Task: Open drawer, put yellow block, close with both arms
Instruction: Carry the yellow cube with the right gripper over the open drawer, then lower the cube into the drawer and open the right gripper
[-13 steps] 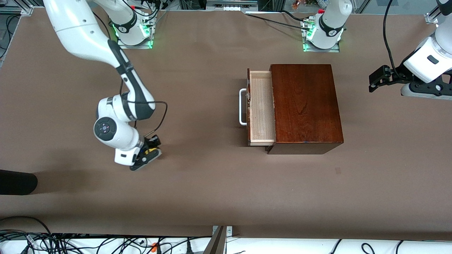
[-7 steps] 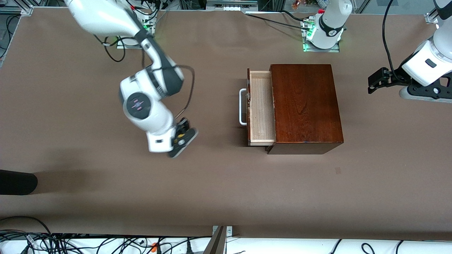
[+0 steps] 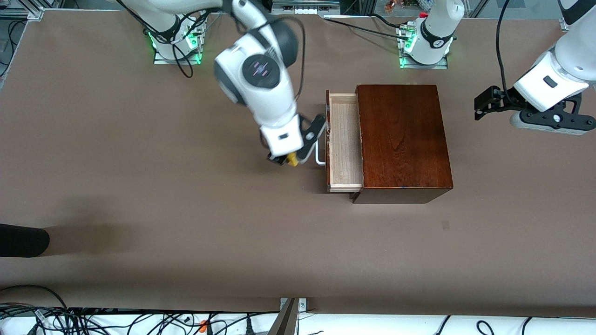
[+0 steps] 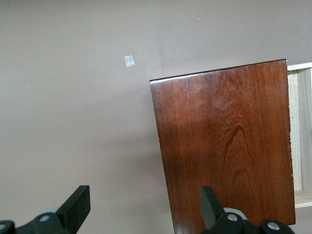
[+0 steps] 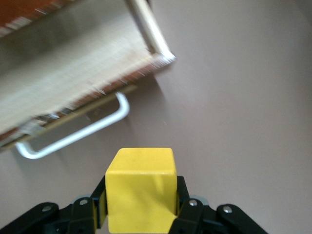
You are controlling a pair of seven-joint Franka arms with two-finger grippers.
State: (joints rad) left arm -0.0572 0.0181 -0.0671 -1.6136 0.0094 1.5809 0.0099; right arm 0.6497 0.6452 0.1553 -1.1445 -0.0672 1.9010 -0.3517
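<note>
A: Well, we start with the table, brown all over, its edges cut off in both wrist views.

B: Then the box, toward the left arm's end. We see its whole top from the front; the left wrist view clips one corner. The drawer stands pulled out toward the right arm's end, its tray bare where we can see it, though the box covers the rest.

A: The handle?

B: Partly hidden by the right arm in the front view; the right wrist view shows it whole, if blurred.

A: The right gripper hangs over the table just beside that handle, clamped on the block. From the front we catch only a yellow sliver of it.

B: The left gripper is up over the table near the box's closed end, fingers spread wide with nothing between them. Only their tips show.
</note>
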